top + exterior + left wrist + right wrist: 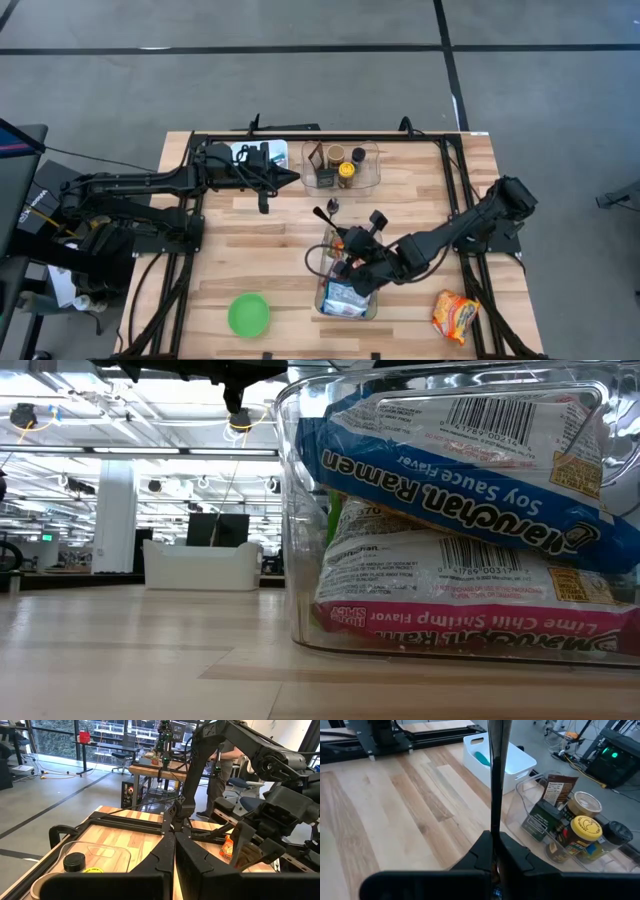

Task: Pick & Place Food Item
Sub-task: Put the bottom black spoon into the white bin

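your right end effector (494,851) sits well above the wooden counter (395,805), fingers (482,851) pressed together, gripping a thin dark upright handle (495,775); what it belongs to, you can't tell. beyond it, a white bin (512,766) with something teal inside. beside that, a clear container (555,847) holding a brown packet (554,790), a green box (541,820), a yellow-lidded jar (583,831), a tan-lidded jar (583,803) and a black-lidded jar (618,833). black frame rails (415,735) run along the far edge.
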Robot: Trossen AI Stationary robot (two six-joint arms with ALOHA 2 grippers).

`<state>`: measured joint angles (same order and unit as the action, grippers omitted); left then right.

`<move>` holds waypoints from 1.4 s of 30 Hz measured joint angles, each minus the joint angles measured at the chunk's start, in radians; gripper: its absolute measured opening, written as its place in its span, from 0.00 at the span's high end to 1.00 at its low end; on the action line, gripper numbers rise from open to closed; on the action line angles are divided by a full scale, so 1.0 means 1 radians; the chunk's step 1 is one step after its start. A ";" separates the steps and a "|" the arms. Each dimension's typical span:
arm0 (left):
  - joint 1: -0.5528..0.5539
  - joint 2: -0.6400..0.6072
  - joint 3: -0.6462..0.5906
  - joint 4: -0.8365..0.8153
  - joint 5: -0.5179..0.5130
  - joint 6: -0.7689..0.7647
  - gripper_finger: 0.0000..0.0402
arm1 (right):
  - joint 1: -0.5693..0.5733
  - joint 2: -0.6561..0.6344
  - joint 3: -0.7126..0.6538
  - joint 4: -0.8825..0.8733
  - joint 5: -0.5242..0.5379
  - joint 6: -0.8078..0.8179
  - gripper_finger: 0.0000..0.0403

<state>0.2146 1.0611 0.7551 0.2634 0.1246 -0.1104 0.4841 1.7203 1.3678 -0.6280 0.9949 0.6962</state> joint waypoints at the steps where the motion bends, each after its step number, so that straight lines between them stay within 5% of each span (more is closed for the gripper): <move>1: 0.000 0.000 0.000 0.000 0.000 0.000 0.98 | -0.002 0.000 0.000 0.004 0.000 0.000 0.98; 42: 0.000 0.000 0.000 0.000 0.000 0.000 0.98 | -0.114 0.000 0.000 0.167 -0.133 -0.337 0.98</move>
<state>0.2145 1.0611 0.7551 0.2634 0.1246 -0.1106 0.3699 1.7202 1.3678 -0.4606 0.8622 0.3594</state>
